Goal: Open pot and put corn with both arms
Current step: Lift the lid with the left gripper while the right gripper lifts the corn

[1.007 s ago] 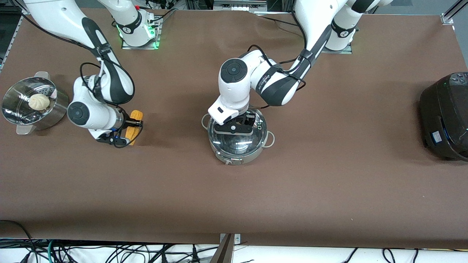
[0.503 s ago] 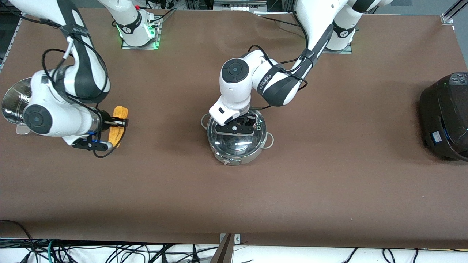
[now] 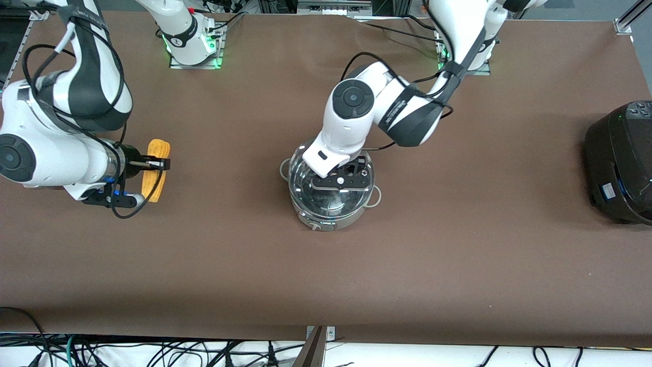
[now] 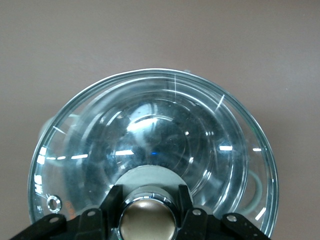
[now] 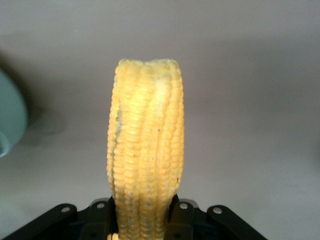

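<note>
Corn (image 3: 154, 171) in right gripper (image 3: 153, 164) — left gripper (image 3: 340, 179) on lid knob (image 4: 148, 220) (no legible writing).

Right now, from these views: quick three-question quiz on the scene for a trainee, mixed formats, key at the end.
1. True or false: the glass lid already lies on the table beside the pot.
2. Multiple choice: what is the right gripper shut on? A) a bun B) the corn C) nothing
3. Fill in: the left gripper is closed on the lid's ____.

Key:
1. False. The lid is over the pot, with its knob in the left gripper.
2. B. The cob stands between the black fingers in the right wrist view.
3. Knob.
</note>
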Motion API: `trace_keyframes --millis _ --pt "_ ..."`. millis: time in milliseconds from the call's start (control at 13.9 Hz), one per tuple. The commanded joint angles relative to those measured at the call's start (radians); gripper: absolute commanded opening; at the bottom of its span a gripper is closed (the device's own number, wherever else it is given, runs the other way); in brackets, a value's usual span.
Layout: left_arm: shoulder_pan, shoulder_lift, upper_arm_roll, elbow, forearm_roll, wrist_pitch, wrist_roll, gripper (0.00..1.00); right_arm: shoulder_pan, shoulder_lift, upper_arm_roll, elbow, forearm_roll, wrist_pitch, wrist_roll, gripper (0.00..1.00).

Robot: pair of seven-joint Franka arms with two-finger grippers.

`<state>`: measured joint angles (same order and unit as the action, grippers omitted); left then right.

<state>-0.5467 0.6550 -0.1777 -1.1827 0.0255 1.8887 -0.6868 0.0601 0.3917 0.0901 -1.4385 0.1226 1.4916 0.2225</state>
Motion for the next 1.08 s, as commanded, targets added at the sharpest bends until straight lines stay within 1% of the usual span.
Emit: trace_keyframes --millis 0,144,288,431,575,791,863,1007 --pt "0.066 -0.074 0.000 -0.008 -0.015 -0.049 0.154 0.29 0.000 0.000 0.003 0.094 0.077 -0.094 0.004 0.01" --pt "0.143 -0.089 0.007 -0.023 -0.013 -0.051 0.318 0.29 0.004 -0.013 0.008 0.113 0.104 -0.120 0.044 0.01" --pt "0.226 -0.092 0.021 -0.037 -0.009 -0.077 0.497 0.29 0.026 -0.019 0.014 0.113 0.106 -0.119 0.101 0.01" --pt "0.293 -0.100 0.029 -0.040 0.048 -0.120 0.651 0.29 0.067 -0.019 0.014 0.113 0.104 -0.093 0.158 0.02" --pt "0.359 -0.106 0.027 -0.061 0.102 -0.141 0.763 0.30 0.104 -0.017 0.014 0.112 0.107 -0.027 0.242 0.02" --pt "0.442 -0.101 0.026 -0.097 0.106 -0.132 0.874 0.32 0.207 -0.010 0.013 0.112 0.118 0.045 0.380 0.02" --pt "0.468 -0.097 0.026 -0.113 0.106 -0.113 0.888 0.32 0.239 -0.005 0.013 0.110 0.118 0.086 0.426 0.02" --pt "0.514 -0.097 0.026 -0.184 0.105 -0.033 0.946 0.32 0.343 0.015 0.011 0.107 0.106 0.201 0.571 0.02"
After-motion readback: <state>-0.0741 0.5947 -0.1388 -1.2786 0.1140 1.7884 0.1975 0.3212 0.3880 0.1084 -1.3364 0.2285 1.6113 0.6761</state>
